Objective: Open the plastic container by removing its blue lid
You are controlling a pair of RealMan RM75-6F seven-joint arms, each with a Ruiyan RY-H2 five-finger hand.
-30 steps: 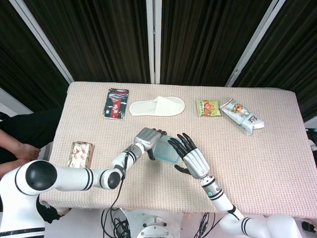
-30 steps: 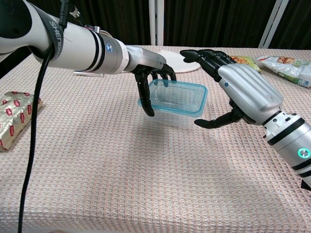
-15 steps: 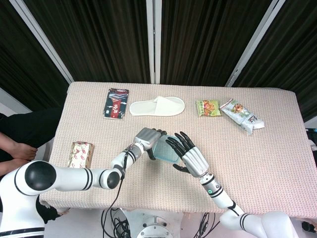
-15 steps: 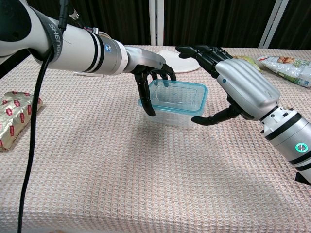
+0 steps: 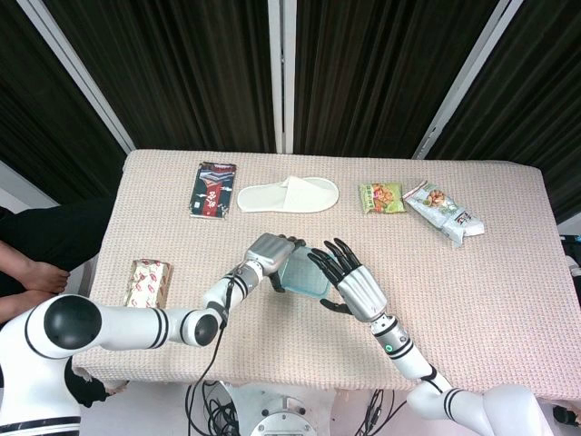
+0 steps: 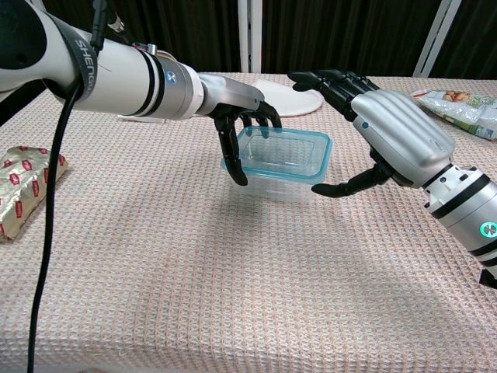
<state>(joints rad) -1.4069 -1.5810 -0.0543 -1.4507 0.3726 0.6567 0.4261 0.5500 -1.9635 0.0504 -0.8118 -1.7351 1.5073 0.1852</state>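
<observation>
Here the plastic container, blue lid on, sits mid-table between both hands; the left hand grips its left end (long axis across); the right hand, spread and empty, hovers just right.

Clear plastic container, blue lid still on, mid-table.
You see it sitting upright between the two hands, its blue-rimmed lid seated flat on the transparent tub.
</observation>
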